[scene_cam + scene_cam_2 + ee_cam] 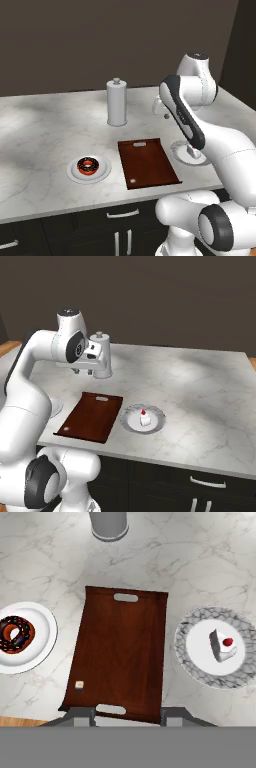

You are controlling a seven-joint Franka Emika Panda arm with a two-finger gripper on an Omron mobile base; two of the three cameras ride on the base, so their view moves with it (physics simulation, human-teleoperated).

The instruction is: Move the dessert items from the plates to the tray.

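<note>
The claw (127, 714) hangs high above the white marble counter (40, 135), over the near end of the tray (120, 652), with its fingers (80, 714) spread wide apart and nothing between them. The dark reddish-brown tray lies flat near the counter's front edge, a pale handle slot at its far end and another at its near end, and a tiny pale speck on its surface near one front corner. To the robot's left of the tray sits a plain white plate (75, 175) carrying the chocolate ring donut (88, 165) with its orange-red rim. To the right of the tray sits a second plate (157, 423), white in the middle with a grey marbled rim, holding the white cake piece (144, 419) topped in red. Both plates lie just beside the tray without touching it. Behind the tray, well apart, a tall grey cylindrical canister (116, 103) stands upright.
</note>
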